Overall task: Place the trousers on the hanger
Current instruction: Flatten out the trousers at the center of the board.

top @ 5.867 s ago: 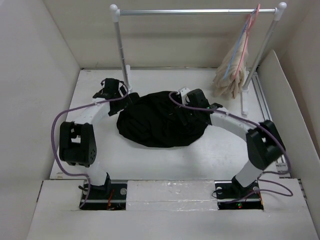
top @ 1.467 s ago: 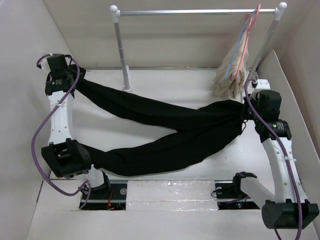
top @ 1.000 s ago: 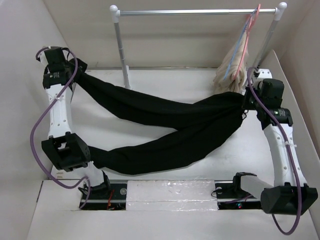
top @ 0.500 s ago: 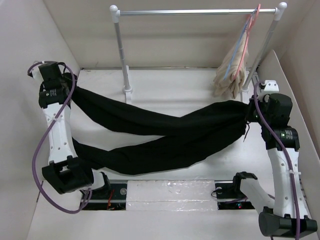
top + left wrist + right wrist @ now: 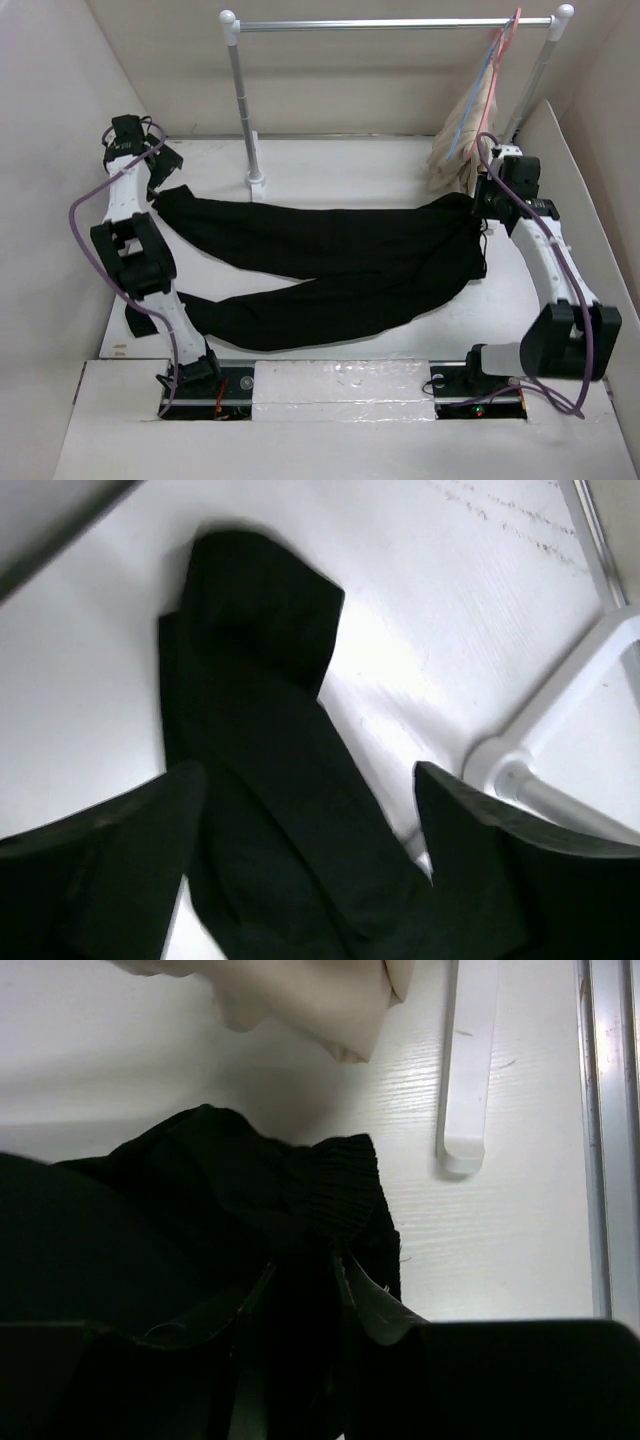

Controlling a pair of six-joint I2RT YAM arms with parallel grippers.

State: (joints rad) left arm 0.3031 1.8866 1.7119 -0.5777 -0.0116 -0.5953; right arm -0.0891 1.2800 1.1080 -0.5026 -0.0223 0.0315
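One pair of black trousers (image 5: 330, 265) with two legs, one clothes rail (image 5: 390, 23) on two upright posts, two hangers, one blue hanger (image 5: 484, 68) and one pink hanger (image 5: 512, 28), one beige garment (image 5: 462, 135), two robot arms, left arm (image 5: 130, 235) and right arm (image 5: 548, 255), one white table (image 5: 330, 170)

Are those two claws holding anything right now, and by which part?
Left gripper: open, holding nothing. Right gripper: the waist end of the trousers sits between its jaws; gripped or not, cannot tell.
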